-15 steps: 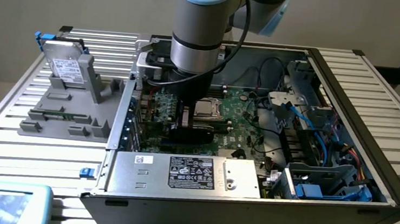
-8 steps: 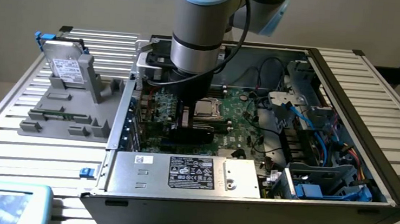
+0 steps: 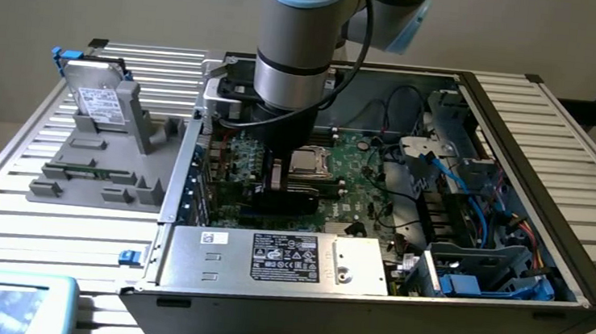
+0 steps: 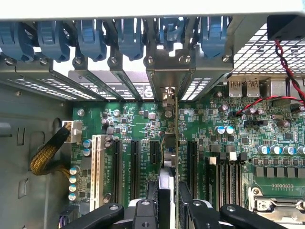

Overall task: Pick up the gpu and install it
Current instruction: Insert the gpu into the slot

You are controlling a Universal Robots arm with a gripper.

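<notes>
Silver arm, blue joint caps, black pincer.

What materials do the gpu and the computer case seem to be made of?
gpu, edge-on above the claw: apparently a green fibreglass-like circuit board with a silver metal end bracket, matte sheen. computer case: seemingly painted or bare sheet metal, dull grey, with folded edges and perforated vents.

Gpu seen edge-on — lower end hidden between the jaws.
</notes>
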